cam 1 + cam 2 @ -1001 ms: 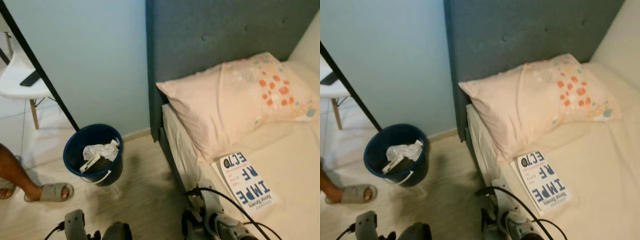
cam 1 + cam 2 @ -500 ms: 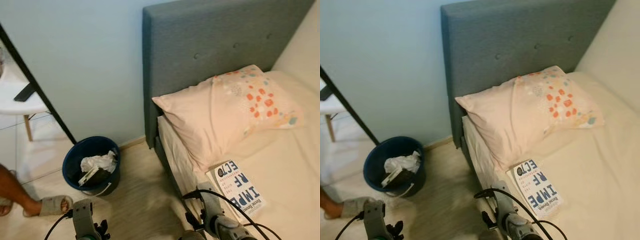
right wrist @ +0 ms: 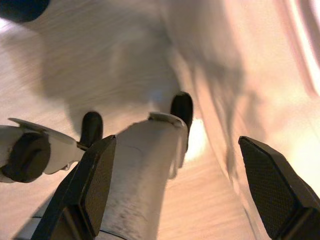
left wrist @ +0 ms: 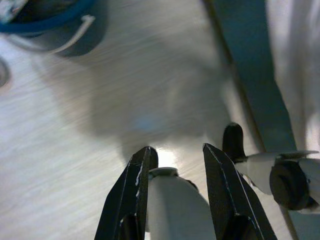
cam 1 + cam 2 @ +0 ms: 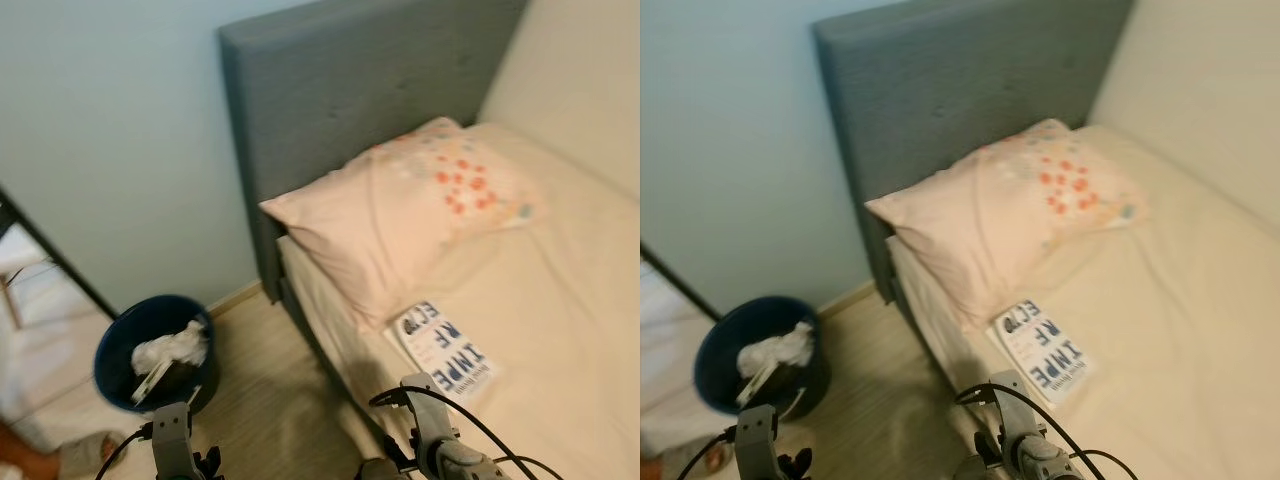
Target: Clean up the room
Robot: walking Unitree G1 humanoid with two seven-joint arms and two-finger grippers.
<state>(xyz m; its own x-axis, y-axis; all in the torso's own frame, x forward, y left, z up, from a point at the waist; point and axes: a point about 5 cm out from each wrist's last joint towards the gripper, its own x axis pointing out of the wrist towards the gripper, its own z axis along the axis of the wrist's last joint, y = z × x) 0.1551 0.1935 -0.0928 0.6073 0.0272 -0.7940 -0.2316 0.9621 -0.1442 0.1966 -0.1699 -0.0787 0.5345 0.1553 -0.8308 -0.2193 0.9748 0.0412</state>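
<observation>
Grey matt upholstered fabric headboard (image 5: 350,90). Soft pale-pink cloth pillow (image 5: 400,215) with orange dots. Smooth cream cloth bed sheet (image 5: 560,320). White glossy paper book cover (image 5: 443,348) near the bed's edge. Dark blue bucket (image 5: 125,345), probably plastic, holding crumpled white paper (image 5: 165,348). Light wood-grain floor (image 5: 265,400).

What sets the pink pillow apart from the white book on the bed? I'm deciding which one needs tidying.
The pale pink pillow with orange dots is soft, bulky and sits against the grey headboard; the white paperback book with blue lettering is flat, much smaller and lies near the mattress edge. The pillow looks in place; the book looks left out. Both rest on the cream sheet.
</observation>
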